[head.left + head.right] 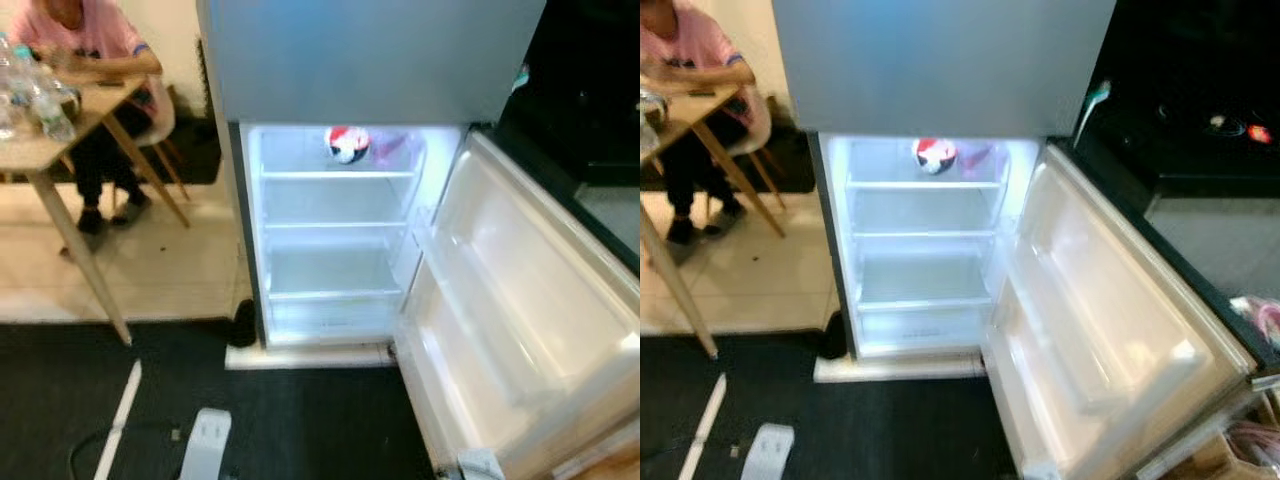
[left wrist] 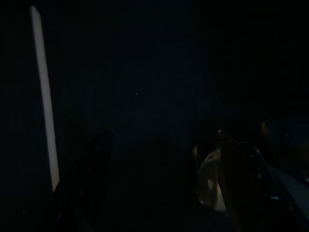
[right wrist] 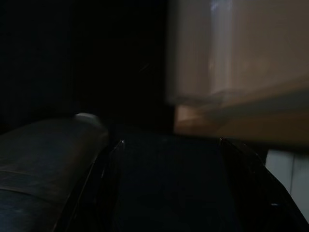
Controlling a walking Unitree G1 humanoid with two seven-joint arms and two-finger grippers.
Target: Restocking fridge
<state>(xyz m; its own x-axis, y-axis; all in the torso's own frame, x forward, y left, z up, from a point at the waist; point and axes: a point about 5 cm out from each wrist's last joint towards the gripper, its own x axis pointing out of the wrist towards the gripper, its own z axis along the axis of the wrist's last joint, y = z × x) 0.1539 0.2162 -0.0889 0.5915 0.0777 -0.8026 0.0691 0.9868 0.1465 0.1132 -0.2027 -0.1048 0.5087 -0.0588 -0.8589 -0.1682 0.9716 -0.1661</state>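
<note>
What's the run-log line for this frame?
phase: facing fridge | lower door: swung open | top shelf: red-and-white item | lower shelves: bare | left, right grippers: empty, dark | person: seated at table

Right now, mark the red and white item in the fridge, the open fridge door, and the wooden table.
red and white item (image 1: pixel 346 145): left eye view, its middle.
fridge door (image 1: pixel 520 290): left eye view, inner liner.
wooden table (image 1: pixel 40 150): left eye view, tabletop edge.

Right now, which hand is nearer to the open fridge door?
Right. The right hand hangs close by the lower edge of the fridge door; the left hand hangs over the floor near the white strip, farther off.
</note>
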